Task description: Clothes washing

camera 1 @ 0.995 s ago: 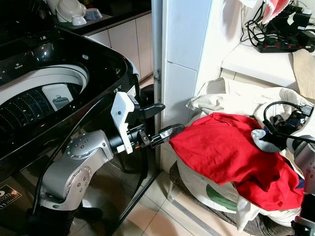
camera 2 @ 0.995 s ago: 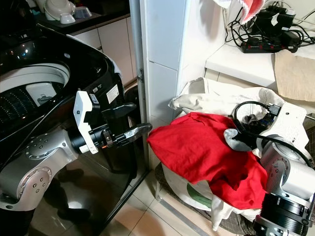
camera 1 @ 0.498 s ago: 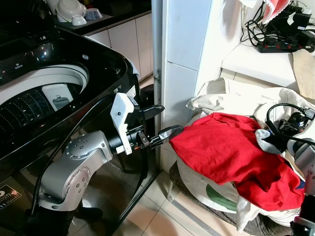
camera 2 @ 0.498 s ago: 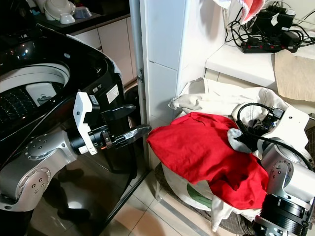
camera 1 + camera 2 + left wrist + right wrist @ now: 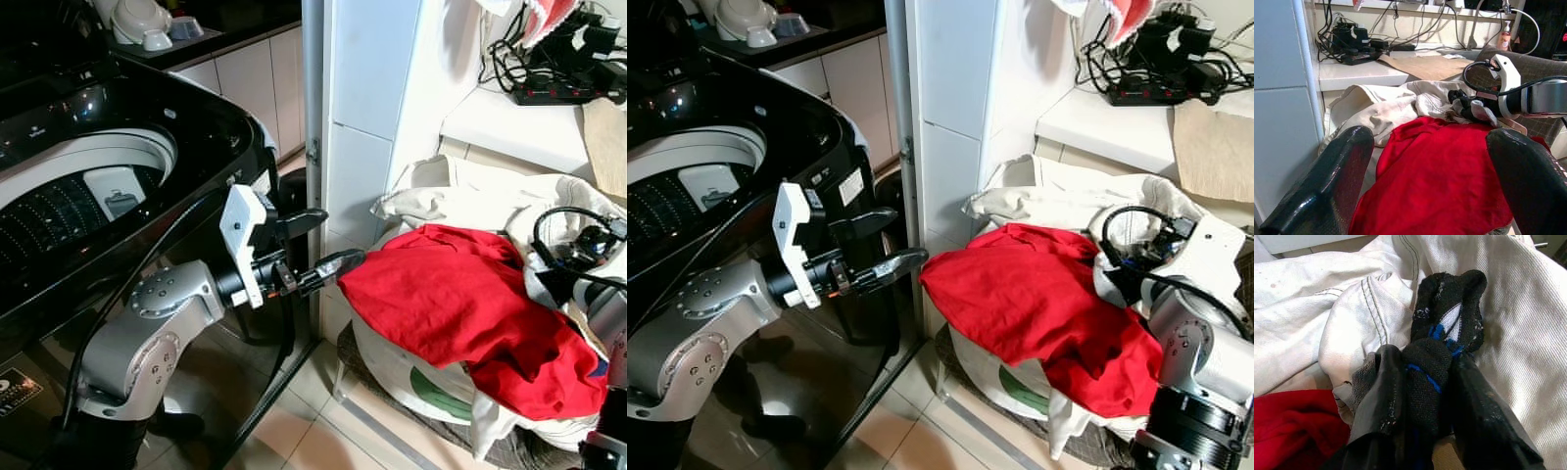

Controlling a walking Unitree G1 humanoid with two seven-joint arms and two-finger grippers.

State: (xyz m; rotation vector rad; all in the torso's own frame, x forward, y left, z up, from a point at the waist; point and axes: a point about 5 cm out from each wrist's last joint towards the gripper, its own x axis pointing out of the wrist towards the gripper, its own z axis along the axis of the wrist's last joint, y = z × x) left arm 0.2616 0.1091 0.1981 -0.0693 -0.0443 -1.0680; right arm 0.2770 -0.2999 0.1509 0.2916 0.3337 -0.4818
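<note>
A black top-loading washing machine (image 5: 147, 127) fills the left of the scene, its lid up and the ribbed drum (image 5: 59, 211) showing inside. To its right stands a white tiled wall corner (image 5: 367, 108), and further right a white shelf (image 5: 509, 122) carries a black power strip with tangled cables (image 5: 549, 69).

Low on the right sits a chair heaped with clothes. The top layer is a large red garment (image 5: 456, 304), spread over the near side of the heap and drooping down its front. Behind and under it lies a cream-white denim piece with stitched seams (image 5: 1342, 318), reaching toward the wall.

The left arm (image 5: 147, 323) reaches across from in front of the washer. Its left gripper (image 5: 318, 240) is spread wide and holds nothing; the lower finger's tip is just beside the left edge of the red garment, and the upper finger stands apart from it, near the wall corner.

The right gripper (image 5: 1422, 396) is at the far right side of the heap, above the cream denim and beside the red cloth. Its fingers are clenched around a small black sock with blue and white markings (image 5: 1447, 333), the bunched fabric pinched between both pads and bulging out past the tips. A scrap of grey cloth (image 5: 1364, 374) lies against one finger.
</note>
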